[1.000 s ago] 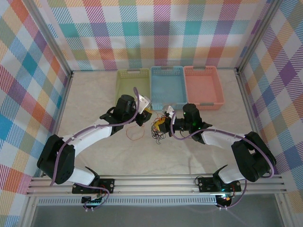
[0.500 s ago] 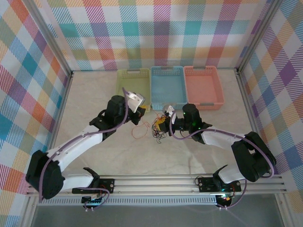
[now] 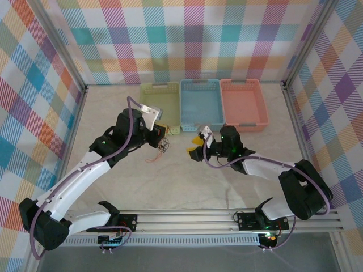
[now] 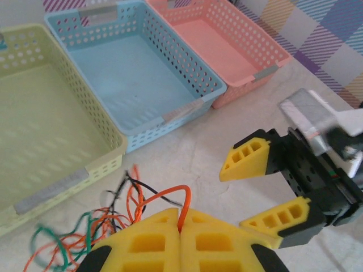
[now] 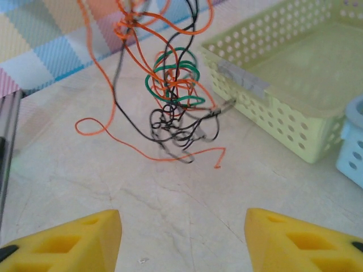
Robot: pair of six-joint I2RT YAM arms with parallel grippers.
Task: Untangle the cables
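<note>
The cables (image 5: pixel 170 96) are a small tangle of orange, black and green wires. They hang from above in the right wrist view, their lower ends near the table. My left gripper (image 3: pixel 161 134) is shut on an orange cable (image 4: pixel 182 211), and the rest of the bundle (image 4: pixel 85 232) trails to its left. In the top view the tangle (image 3: pixel 163 146) dangles below that gripper, with an orange loop (image 3: pixel 153 159) on the table. My right gripper (image 3: pixel 194 145) stands open and empty to the right of the bundle, apart from it. It also appears in the left wrist view (image 4: pixel 241 198).
Three baskets stand in a row at the back: green (image 3: pixel 148 105), blue (image 3: pixel 201 122) and pink (image 3: pixel 258 110). The green basket's corner (image 5: pixel 295 73) lies close behind the hanging wires. Checked walls enclose the table on three sides.
My right gripper has opened and let go of the tangle. My left arm has pulled the whole bundle up and to the left, away from the right gripper.
</note>
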